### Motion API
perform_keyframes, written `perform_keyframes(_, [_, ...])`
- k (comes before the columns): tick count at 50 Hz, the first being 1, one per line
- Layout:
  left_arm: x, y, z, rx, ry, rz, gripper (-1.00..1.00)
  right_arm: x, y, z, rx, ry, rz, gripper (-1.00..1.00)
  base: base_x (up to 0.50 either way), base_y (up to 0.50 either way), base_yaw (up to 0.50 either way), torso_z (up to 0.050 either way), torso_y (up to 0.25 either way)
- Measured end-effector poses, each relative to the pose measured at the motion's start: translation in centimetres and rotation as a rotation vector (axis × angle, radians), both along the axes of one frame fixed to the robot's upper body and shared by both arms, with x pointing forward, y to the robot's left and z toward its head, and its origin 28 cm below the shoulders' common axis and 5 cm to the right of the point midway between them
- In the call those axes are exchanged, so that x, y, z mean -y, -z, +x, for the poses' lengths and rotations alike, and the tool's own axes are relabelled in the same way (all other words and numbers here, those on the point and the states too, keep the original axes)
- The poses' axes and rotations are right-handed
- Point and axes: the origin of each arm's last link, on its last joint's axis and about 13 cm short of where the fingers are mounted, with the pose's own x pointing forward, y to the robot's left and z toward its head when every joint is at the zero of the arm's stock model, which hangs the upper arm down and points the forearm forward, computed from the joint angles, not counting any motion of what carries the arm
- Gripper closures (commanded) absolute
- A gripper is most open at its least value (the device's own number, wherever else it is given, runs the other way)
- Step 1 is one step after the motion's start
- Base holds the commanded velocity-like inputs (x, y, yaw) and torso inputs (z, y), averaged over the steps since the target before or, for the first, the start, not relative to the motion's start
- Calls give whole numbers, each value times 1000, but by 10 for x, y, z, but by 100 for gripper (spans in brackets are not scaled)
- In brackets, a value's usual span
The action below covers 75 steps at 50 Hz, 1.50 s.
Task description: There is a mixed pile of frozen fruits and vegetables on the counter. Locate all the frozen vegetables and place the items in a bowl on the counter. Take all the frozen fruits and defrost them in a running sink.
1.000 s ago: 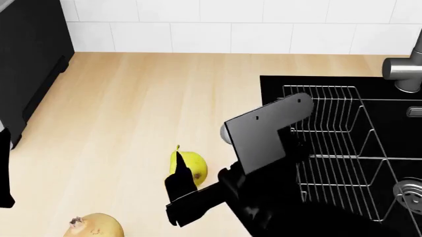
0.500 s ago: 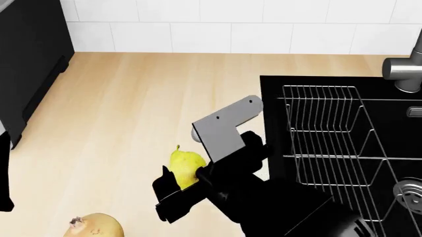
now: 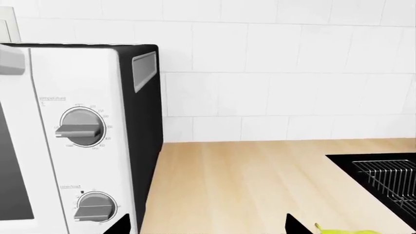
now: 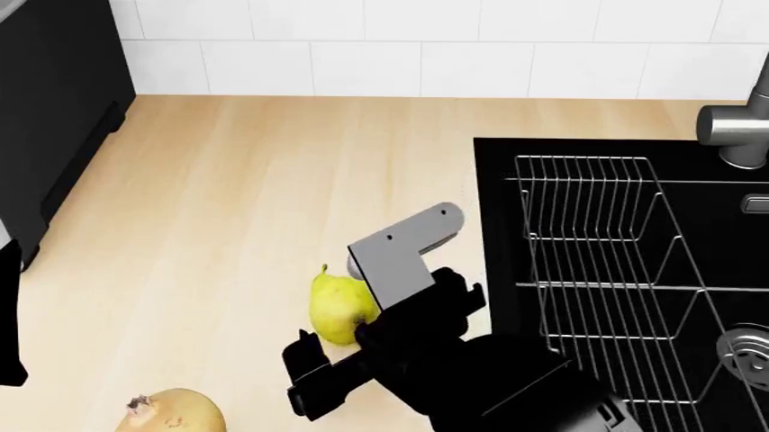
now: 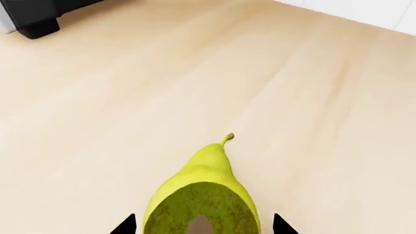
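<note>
Right pincer: spread; we see its two dark fingertips, one on each side of the pear's wide end, and we cannot tell if they touch it.
Pear: it lies on the counter between the tips, with its stem pointing away from the pincer.
Change: one second ago the right arm was higher and partly over the sink; now it has swung back and come down, and the tips frame the fruit.
Meaning: we judge that the approach is finished and closing on the pear is the next step, then carrying it to the sink.
Tan fruit: on the counter, well apart from the pincer, on its left side.
Sink: on the other side of the pincer, near, with the wire rack inside.
Left pincer: only two dark tips show, so we cannot tell its state; it faces an oven.
</note>
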Motion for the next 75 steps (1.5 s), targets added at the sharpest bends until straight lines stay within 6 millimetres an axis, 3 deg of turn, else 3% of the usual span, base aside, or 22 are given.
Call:
perform_keyframes(13, [4,2,-1,-6,19,8,-100,1,-9,-9,83,47,10,100,0,0,0,0,0])
perform_keyframes(25, [13,10,-5,-33,89,13,-100,11,-34,-21,161,82,39,100,0,0,0,0,0])
perform_keyframes(39, [22,24,-26,-88,184,-12,-100,17,-56,-34,218,94,57,100,0,0,0,0,0])
perform_keyframes(58, [32,38,-51,-157,309,-2,-100,14,-46,-42,202,76,46,100,0,0,0,1,0])
perform_keyframes(75, [48,51,-52,-224,397,-19,-100,15,-42,-45,194,81,43,100,0,0,0,0,1])
